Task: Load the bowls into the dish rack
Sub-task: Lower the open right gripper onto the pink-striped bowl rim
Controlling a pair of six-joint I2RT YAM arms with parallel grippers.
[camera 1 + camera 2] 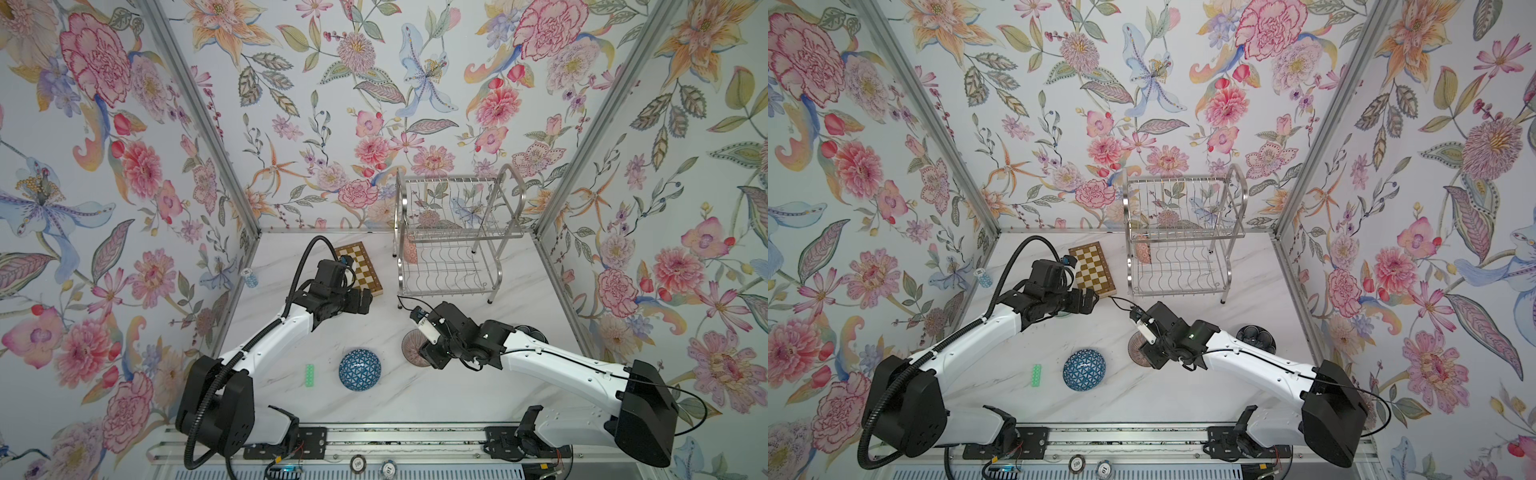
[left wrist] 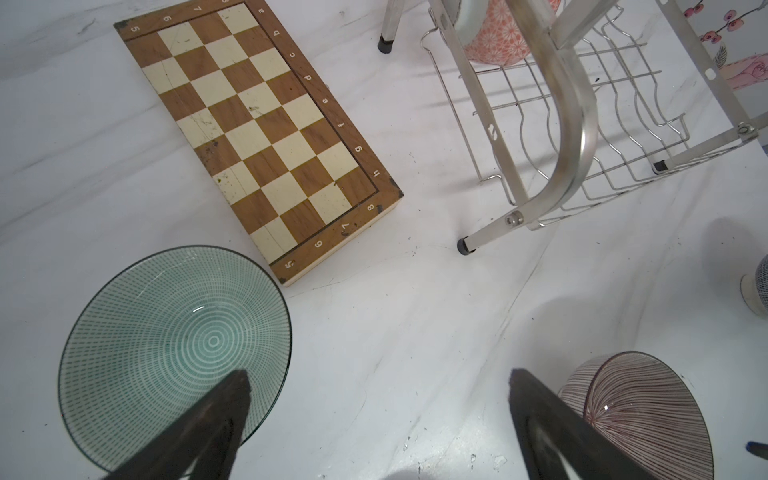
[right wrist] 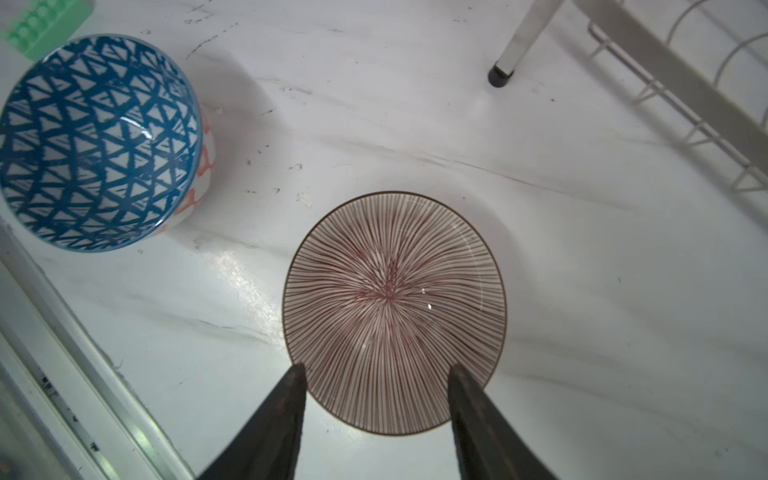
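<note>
the left end effector (image 2: 379, 374) is hovering wide open and holding nothing above bare surface (image 1: 436, 386), between the mint green bowl (image 2: 166, 345) and the pink radial-lined bowl (image 3: 392, 299). the right end effector (image 3: 376, 368) is hanging over the pink bowl with its jaws partly apart, the tips showing above the bowl's rim and not clamping it. that bowl is sitting upright near the middle of the surface. the blue triangle-patterned bowl (image 1: 359, 370) is resting toward the near edge, just beside a green block (image 1: 309, 375). the mint bowl is lying under the left arm, close to a corner of the chessboard (image 2: 257, 129). the dish rack (image 2: 575, 108) is standing at the far right corner of the surface, and a bowl with a red-latticed outside (image 2: 494, 37) is standing on edge at the left end of its lower shelf. a dark bowl (image 1: 1256, 336) is sitting near the right edge, partly hidden by the right arm.
</note>
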